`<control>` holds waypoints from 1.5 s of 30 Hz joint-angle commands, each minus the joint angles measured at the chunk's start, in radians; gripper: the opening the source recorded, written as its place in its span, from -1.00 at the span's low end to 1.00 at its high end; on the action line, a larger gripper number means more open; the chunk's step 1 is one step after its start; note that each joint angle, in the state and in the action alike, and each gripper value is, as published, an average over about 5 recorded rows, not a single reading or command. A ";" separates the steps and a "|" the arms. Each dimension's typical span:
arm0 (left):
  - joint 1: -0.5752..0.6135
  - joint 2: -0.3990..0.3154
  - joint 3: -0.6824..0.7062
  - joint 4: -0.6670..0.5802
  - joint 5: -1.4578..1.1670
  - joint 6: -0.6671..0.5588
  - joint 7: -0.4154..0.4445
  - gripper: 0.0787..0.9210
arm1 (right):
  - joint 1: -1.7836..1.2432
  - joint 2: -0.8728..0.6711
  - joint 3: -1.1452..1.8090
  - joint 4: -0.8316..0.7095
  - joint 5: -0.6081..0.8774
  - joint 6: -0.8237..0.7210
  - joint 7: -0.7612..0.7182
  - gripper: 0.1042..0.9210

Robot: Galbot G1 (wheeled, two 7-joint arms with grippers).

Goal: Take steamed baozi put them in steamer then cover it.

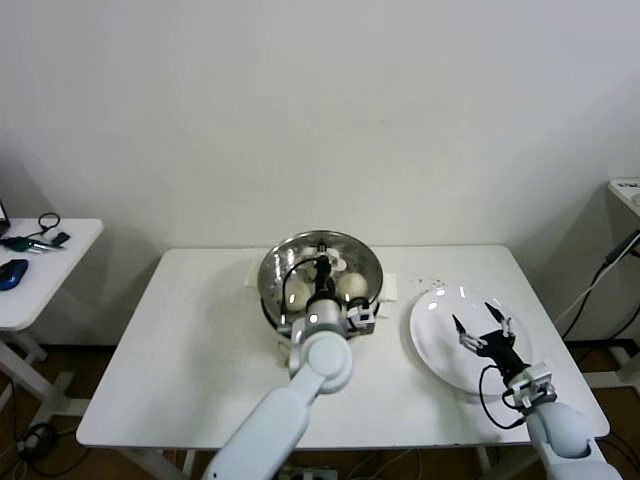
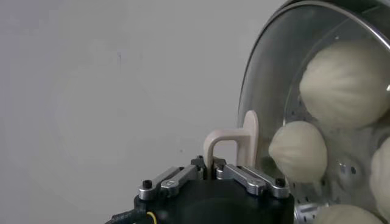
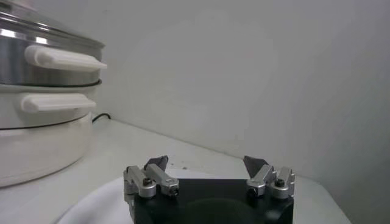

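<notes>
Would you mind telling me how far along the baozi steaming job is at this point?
Nearly finished. Done: the plate is bare and the baozi sit inside the steamer. In hand: the left gripper has its jaws shut on the bar handle of the glass cover, which sits over the steamer. Left: letting go and pulling away. The right gripper waits open over the plate.

The steamer (image 1: 322, 275) stands at the middle of the table (image 1: 190, 340), toward its back edge. The steamed baozi (image 1: 351, 286) lie inside it, under the cover (image 1: 300, 255). The left claw (image 1: 322, 272) is over the steamer. To the right lies a plate (image 1: 432, 340), with the right claw (image 1: 483, 323) above it.
</notes>
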 commanded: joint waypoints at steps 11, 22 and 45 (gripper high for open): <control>0.007 0.005 0.009 0.014 -0.040 0.048 -0.056 -0.83 | 0.003 0.003 0.002 -0.008 -0.004 0.006 -0.009 0.76; 0.010 0.011 0.011 0.015 -0.043 0.048 -0.049 -0.82 | 0.003 0.002 0.005 -0.007 -0.005 0.006 -0.014 0.76; 0.063 0.115 0.020 -0.252 -0.096 0.048 0.025 0.65 | 0.005 -0.003 0.009 0.026 -0.025 -0.122 0.003 0.76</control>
